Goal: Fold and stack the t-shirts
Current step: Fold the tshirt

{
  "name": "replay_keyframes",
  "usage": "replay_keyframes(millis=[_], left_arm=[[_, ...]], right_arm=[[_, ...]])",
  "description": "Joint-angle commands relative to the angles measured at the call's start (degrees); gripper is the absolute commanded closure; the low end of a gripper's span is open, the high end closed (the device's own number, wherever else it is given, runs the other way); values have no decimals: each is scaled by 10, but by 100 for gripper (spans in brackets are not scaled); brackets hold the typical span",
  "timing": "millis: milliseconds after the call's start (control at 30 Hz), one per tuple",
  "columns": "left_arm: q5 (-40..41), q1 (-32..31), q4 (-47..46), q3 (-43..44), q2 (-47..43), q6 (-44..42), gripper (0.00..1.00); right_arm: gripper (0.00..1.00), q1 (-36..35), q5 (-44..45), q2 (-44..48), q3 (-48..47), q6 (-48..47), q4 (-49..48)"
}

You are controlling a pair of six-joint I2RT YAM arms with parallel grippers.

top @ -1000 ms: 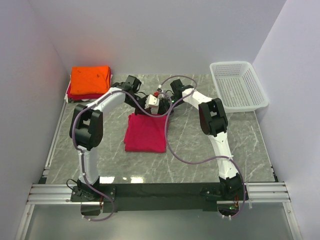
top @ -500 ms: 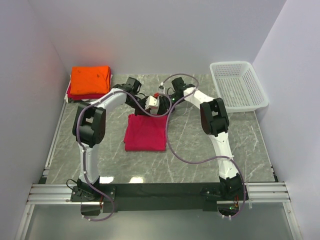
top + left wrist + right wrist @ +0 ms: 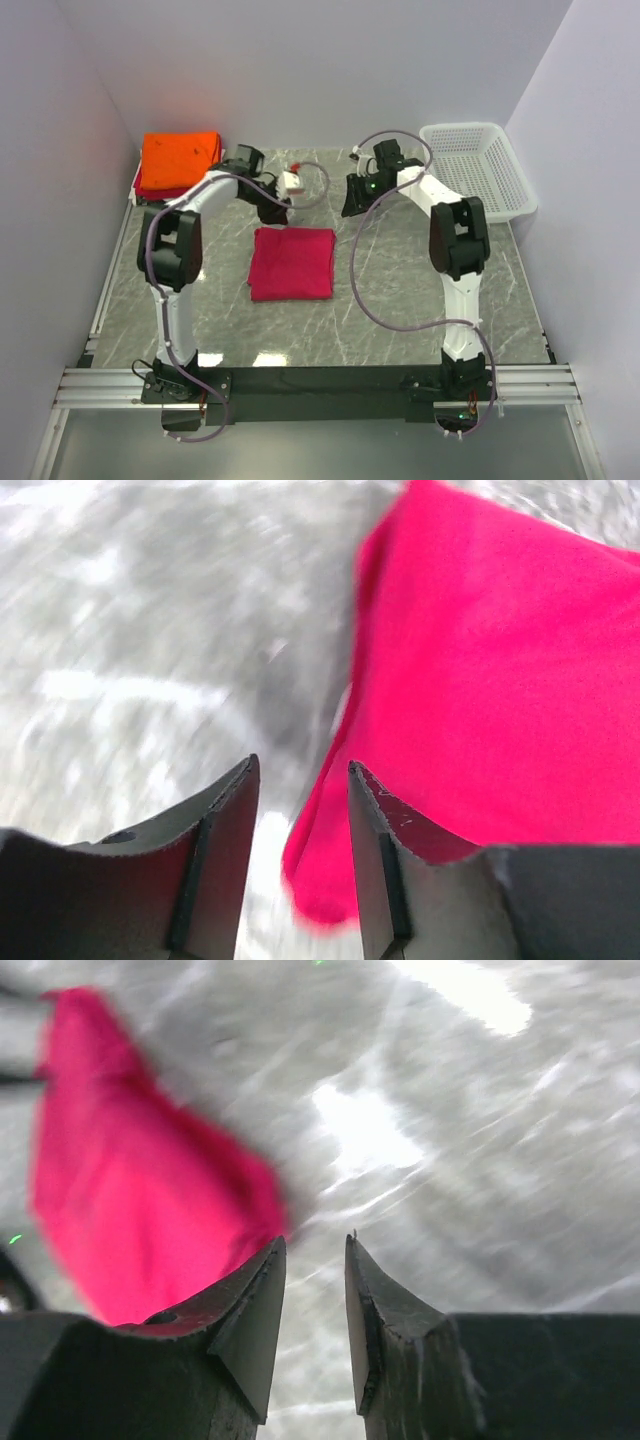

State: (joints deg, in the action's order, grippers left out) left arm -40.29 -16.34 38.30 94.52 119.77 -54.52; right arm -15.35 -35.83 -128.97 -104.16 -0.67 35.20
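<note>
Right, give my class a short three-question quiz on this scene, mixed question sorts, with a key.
1. True or false: the folded crimson-pink cotton t-shirt lies flat on the grey marbled table, ungripped.
2. Which folded garment lies uppermost at the back left? A) the bright orange cotton t-shirt B) a blue towel C) a white jumper
3. Fill in: the white plastic mesh basket stands at the table's back ____ corner.
Key: 1 true; 2 A; 3 right.
</note>
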Motion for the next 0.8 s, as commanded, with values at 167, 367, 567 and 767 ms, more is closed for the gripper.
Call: replay_keyframes(millis=[167, 367, 567, 767], left_arm=[[-5, 67, 7, -10, -50, 118, 57], [4, 72, 31, 30, 2, 144, 57], [8, 72, 52, 53, 41, 149, 55], [11, 72, 59, 52, 55, 146, 56]], right_arm=[[64, -46, -99, 89, 48, 23, -30], [67, -66, -92, 33, 41, 33, -30], [69, -69, -75, -8, 41, 35, -27], [71, -71, -50, -19, 41, 28, -20]])
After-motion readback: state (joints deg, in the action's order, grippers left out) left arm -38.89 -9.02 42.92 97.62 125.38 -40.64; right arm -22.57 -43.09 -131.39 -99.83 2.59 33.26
